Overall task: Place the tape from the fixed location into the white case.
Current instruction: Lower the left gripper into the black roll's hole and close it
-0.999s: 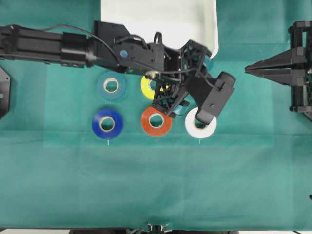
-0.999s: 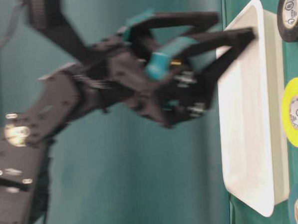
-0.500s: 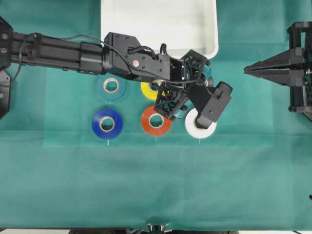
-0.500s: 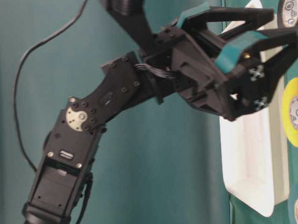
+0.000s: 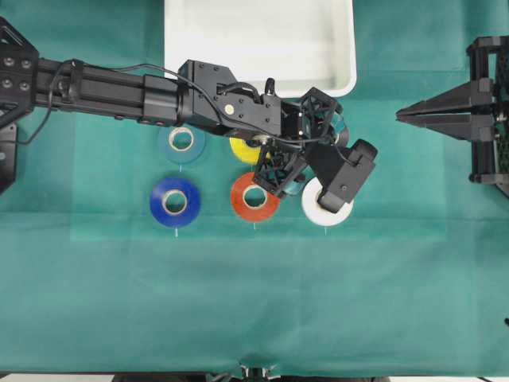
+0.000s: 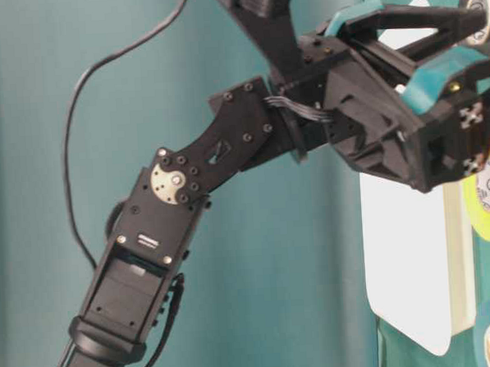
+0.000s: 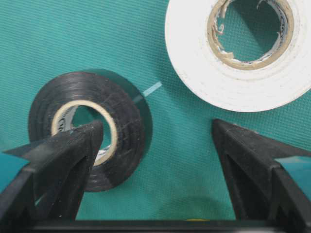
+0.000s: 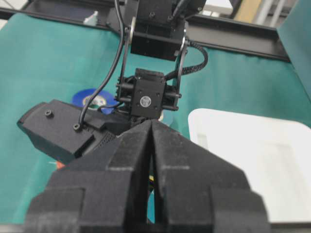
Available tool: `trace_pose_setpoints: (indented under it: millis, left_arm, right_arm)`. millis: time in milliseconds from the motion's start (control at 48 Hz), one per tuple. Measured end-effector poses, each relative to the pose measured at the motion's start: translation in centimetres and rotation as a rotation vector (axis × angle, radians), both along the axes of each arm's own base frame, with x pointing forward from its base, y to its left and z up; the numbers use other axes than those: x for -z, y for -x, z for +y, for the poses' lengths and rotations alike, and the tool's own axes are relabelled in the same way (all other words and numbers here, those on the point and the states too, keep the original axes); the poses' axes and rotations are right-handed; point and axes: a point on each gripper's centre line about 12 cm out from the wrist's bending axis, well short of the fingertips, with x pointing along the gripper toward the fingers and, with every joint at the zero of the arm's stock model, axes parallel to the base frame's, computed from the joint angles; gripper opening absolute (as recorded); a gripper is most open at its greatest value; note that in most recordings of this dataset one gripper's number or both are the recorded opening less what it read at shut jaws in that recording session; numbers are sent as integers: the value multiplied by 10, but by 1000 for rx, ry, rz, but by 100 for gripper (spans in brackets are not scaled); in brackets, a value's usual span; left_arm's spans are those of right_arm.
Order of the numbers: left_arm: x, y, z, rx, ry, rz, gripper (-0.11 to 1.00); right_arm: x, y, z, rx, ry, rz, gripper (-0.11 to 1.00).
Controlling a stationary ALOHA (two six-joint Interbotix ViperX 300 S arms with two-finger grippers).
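Black tape (image 7: 87, 130), flat on the green counter (image 7: 160, 43): probably light, stiff, easily pinched across rim and core. Left end effector (image 7: 158, 160) spread wide over it, empty; right end effector (image 8: 151, 145) closed.

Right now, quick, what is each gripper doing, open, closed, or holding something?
Left gripper: open, holding nothing, one finger over the black roll of tape with a pale cardboard core.
Right gripper: closed, empty.

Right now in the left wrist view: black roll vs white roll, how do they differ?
The black roll lies partly behind one finger of the open left gripper; the white roll lies beyond the fingertips, cut by the frame's top edge. The black roll's core ring looks clean; the white roll's is ragged. Both lie flat on the green cloth, apart.
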Motion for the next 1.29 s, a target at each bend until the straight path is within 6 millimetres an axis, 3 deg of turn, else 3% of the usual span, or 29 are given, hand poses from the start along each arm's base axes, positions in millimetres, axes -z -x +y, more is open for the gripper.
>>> trace_pose_setpoints:
  millis: [1020, 1145, 1291]
  left_arm:
    - [4, -1, 12, -19, -2, 3, 93]
    - [4, -1, 10, -14, -2, 3, 83]
    - [5, -1, 6, -5, -3, 5, 50]
  right_arm:
    - [3, -1, 0, 0, 0, 11, 0]
    - [3, -1, 0, 0, 0, 11, 0]
    - [3, -1, 0, 0, 0, 11, 0]
